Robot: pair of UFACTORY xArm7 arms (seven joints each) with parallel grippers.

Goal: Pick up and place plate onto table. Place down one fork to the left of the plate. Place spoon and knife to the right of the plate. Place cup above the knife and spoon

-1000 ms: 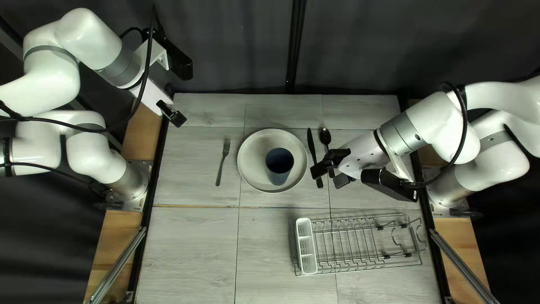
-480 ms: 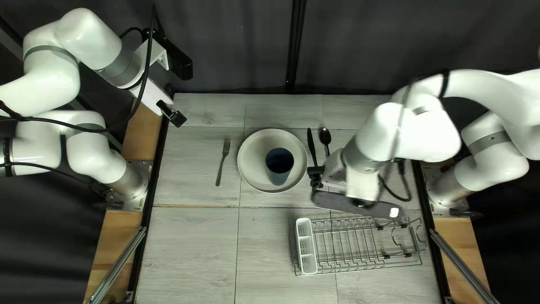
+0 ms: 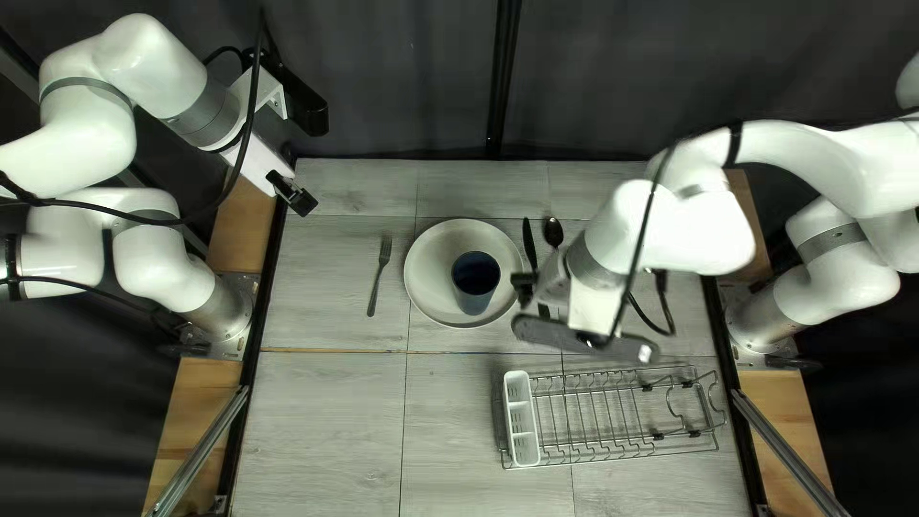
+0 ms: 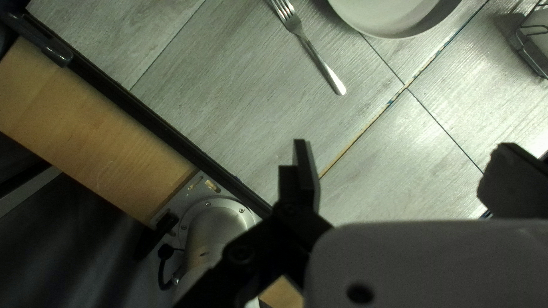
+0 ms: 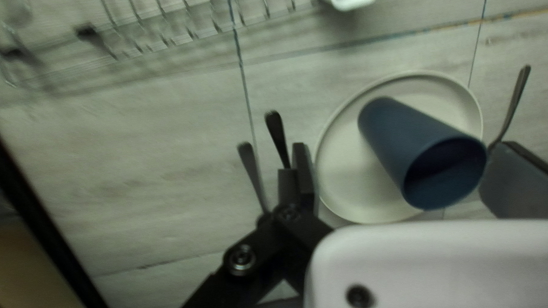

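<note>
Centrally, a blue cup [image 3: 476, 278] stands upright on a pale plate [image 3: 428, 273], which lies on the grey wood-patterned table [image 3: 335, 421]. A fork [image 3: 381, 271] lies just left of the plate, tines toward the table's far edge. On the plate's right lie a black knife [image 3: 528, 239] and, beyond it, a dark spoon [image 3: 553, 232], both partly hidden by my right arm [image 3: 670, 225].

My right gripper [image 3: 525, 289] hovers beside the plate's right side, over the cutlery. In the right wrist view its fingers [image 5: 302, 162] stand wide apart and clamp nothing; the cup shows ahead, in line with the gap between them, and the two handles extend past the finger farther from the cup.

Above the table's far left corner, my left gripper [image 3: 294, 196] hangs with its fingers [image 4: 306, 165] spread and nothing held, the fork and the plate's edge ahead of it in the left wrist view. A wire dish rack [image 3: 613, 450] with a white cutlery holder [image 3: 520, 421] sits nearer the table's near edge.
</note>
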